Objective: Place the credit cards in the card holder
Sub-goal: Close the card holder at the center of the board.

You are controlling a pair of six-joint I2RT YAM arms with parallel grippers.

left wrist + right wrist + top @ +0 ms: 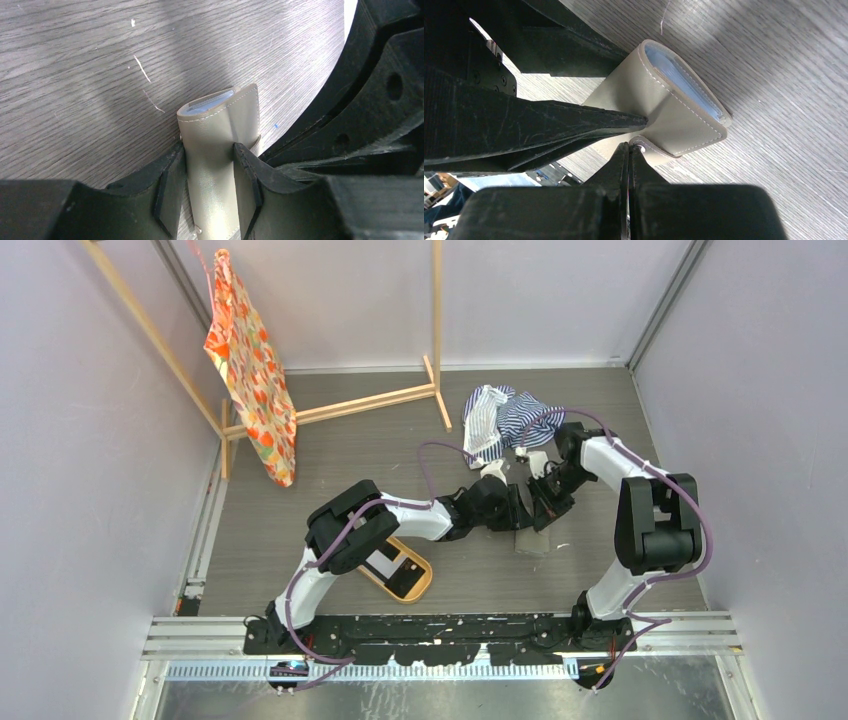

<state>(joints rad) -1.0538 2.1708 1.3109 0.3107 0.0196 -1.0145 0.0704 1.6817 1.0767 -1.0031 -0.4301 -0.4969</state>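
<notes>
Left gripper [209, 152] clamps the holder [220, 117]; right gripper [630, 149] is pinched shut on its flap [653, 151]. Best peel the flap open gently, left squeeze light.

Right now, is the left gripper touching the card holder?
Touching. The left wrist view shows the left gripper clamped on the card holder, with both fingers pressed against its sides and no gap.
</notes>
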